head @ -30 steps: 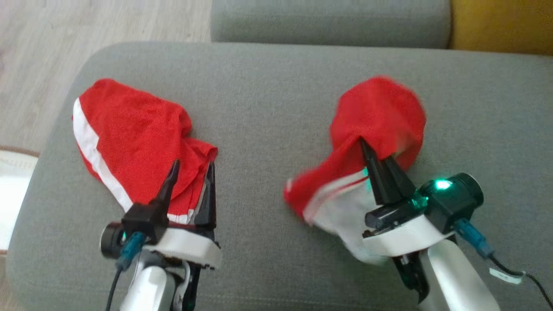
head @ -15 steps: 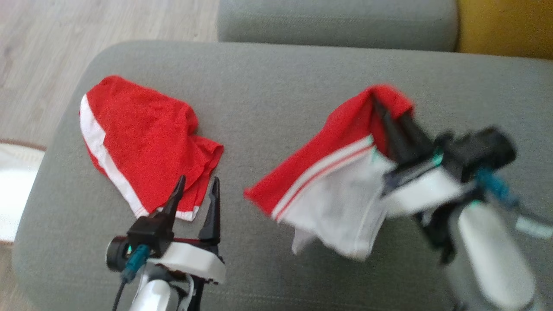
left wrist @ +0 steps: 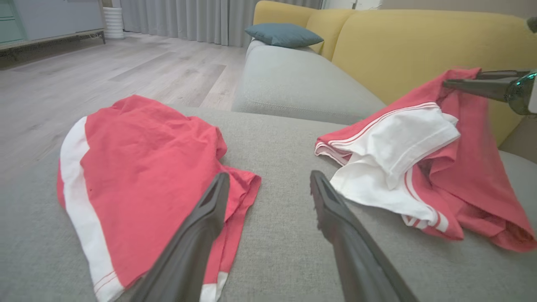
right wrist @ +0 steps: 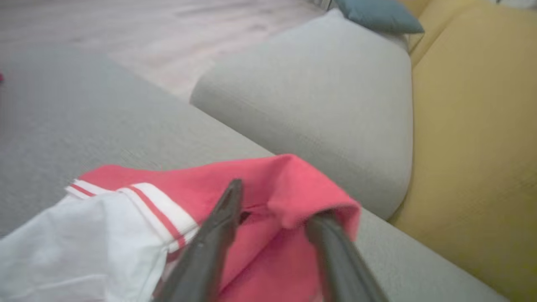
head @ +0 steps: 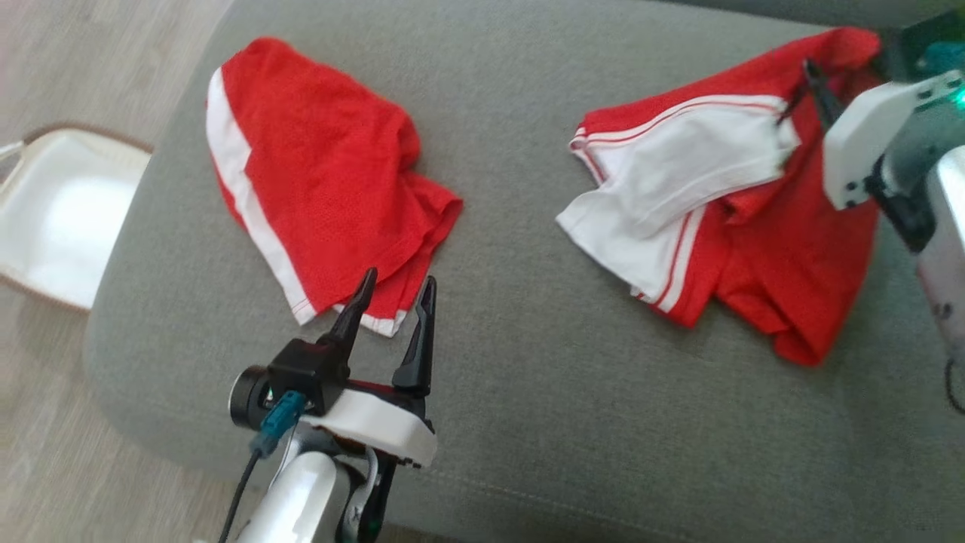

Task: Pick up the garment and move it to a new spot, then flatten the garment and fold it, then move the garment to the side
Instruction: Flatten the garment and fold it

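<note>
The garment (head: 761, 249), red with white panels and striped trim, lies loosely spread on the right of the grey sofa seat (head: 528, 377). My right gripper (head: 805, 83) is at the garment's far right corner. In the right wrist view its fingers (right wrist: 279, 201) stand apart, and a red fold (right wrist: 293, 180) drapes over the right-hand tip. A second red garment (head: 317, 166) with a white side stripe lies crumpled on the left. My left gripper (head: 398, 280) hovers open just short of its near hem, holding nothing; it also shows in the left wrist view (left wrist: 268, 178).
A white basket (head: 60, 211) sits on the wooden floor off the seat's left edge. Beyond the seat are another grey cushion (right wrist: 327, 96), a yellow sofa back (left wrist: 419, 46) and a blue pillow (left wrist: 283, 35). Bare seat lies between the two garments.
My right gripper carried the garment down and to the far right, laid it out on the seat, and its jaws parted. The head camera has shifted. The left gripper stays open.
</note>
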You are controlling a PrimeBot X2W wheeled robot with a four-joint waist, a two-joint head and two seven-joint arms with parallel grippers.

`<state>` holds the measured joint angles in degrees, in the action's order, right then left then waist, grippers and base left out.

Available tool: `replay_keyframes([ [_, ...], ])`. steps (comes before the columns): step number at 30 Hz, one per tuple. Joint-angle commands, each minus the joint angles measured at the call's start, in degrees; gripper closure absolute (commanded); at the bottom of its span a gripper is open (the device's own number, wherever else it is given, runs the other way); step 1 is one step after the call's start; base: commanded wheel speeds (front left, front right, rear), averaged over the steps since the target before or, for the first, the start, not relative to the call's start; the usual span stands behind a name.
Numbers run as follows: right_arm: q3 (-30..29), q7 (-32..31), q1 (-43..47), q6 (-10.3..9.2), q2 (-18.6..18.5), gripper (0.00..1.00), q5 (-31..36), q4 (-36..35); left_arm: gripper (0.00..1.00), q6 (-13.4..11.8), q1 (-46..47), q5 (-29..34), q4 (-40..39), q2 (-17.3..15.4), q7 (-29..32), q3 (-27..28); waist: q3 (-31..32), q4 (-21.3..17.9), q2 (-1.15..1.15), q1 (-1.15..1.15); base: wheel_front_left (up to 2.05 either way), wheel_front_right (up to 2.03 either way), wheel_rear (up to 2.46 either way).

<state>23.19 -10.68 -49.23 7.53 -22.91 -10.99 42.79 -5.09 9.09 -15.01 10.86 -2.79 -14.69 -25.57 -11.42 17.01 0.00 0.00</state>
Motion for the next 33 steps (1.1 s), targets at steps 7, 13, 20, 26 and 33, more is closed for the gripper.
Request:
replay_keyframes([
  [7, 4.22, 5.28, -6.42, -0.04, 1.55, 0.0, -0.99, 10.16, 0.0, -1.33, 3.18, -0.42, -1.65, -0.09, -0.3, 1.67, -1.5, -0.95, 0.0, 0.0, 0.0, 0.0, 0.0],
  [13, 6.89, 9.86, -6.62, -0.04, 4.5, 0.0, -4.02, 12.86, 0.0, -0.87, 3.6, 0.83, -1.7, -0.09, -0.3, 4.07, 0.82, -6.13, 0.0, 0.0, 0.0, 0.0, 0.0],
  [20, 8.72, 17.69, -2.94, -0.04, 6.7, 0.0, -8.51, 9.54, 0.0, -0.15, 3.35, 2.07, -3.07, -0.09, -0.3, 6.93, 4.34, -11.27, 0.0, 0.0, 0.0, 0.0, 0.0],
  [26, 6.67, 24.2, 2.83, -0.04, 6.17, 0.0, -9.78, 3.07, 0.0, -0.16, 2.76, 2.51, -5.63, -0.09, -0.3, 8.22, 6.44, -13.7, 0.0, 0.0, 0.0, 0.0, 0.0],
  [33, -7.96, 25.65, 20.57, -0.04, 11.4, 0.0, -0.54, -16.25, 0.0, -0.27, 0.43, 2.75, -7.82, -0.09, -0.3, 10.63, 8.29, -17.31, 0.0, 0.0, 0.0, 0.0, 0.0],
])
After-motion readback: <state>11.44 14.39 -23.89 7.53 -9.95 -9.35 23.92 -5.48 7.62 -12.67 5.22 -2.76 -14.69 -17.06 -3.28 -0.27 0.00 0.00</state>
